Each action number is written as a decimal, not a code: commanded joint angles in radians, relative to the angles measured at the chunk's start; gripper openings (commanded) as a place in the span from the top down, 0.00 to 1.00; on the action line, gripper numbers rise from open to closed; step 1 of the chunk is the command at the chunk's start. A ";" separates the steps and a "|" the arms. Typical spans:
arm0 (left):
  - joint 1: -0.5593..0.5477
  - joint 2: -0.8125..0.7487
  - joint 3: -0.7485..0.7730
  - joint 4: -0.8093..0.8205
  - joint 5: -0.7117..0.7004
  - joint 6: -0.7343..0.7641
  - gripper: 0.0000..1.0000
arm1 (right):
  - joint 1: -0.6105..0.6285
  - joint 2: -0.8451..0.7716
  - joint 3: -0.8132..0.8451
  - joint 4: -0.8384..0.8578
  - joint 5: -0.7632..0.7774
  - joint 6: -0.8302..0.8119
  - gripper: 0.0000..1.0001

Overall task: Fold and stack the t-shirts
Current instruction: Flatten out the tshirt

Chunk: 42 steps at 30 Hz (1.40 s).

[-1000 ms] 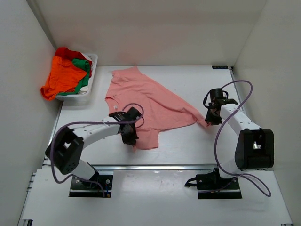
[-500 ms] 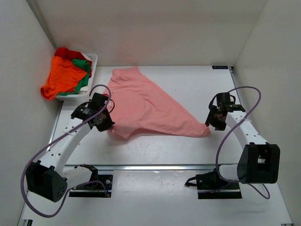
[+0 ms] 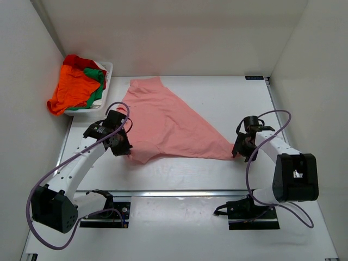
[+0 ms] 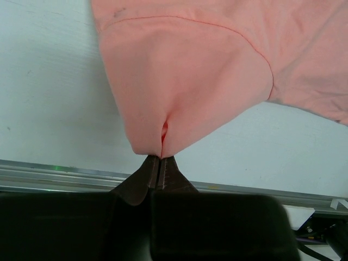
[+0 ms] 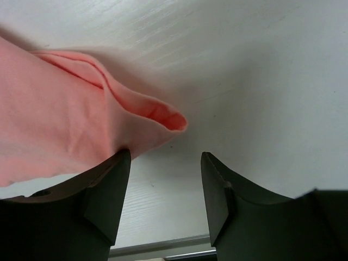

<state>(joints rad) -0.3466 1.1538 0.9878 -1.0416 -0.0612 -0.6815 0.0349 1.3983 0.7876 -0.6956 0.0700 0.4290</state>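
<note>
**White tabletop (image 3: 239,92) with a salmon pink cloth t-shirt (image 3: 174,128) pinched at one end and loose at the other**

The salmon pink cloth t-shirt lies spread across the middle of the table in a rough triangle. It is broad at its far-left end and tapers to a point on the right.

The left gripper (image 4: 159,166) has its jaws pressed together on a bunched fold of the shirt's near-left edge. In the left wrist view a small pucker sits right at the closed tips. From there the cloth fans out straight ahead of the jaws and to either side.

The right gripper (image 5: 166,163) has its jaws standing apart with nothing clamped. The shirt's tapered corner, rolled into a small lip, lies just ahead of these jaws. It touches the tip of one finger (image 5: 111,179) and reaches partway across the gap. The other finger (image 5: 217,185) is clear of the cloth, with bare table ahead of it.

Well away from both sets of jaws, at the table's far-left corner, stands a white plastic basket (image 3: 106,69). Heaped in it are a bright orange cloth shirt (image 3: 73,89), which drapes over the rim, a green cloth shirt (image 3: 97,76) and a red cloth shirt (image 3: 79,61).
</note>
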 commanded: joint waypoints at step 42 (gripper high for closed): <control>0.024 -0.054 -0.034 0.022 0.046 0.033 1.00 | -0.199 0.045 -0.198 0.611 -0.377 0.043 0.58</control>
<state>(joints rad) -0.3237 1.1347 0.9588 -1.0203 -0.0177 -0.6540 -0.1654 1.4170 0.6083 -0.1070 -0.2966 0.4633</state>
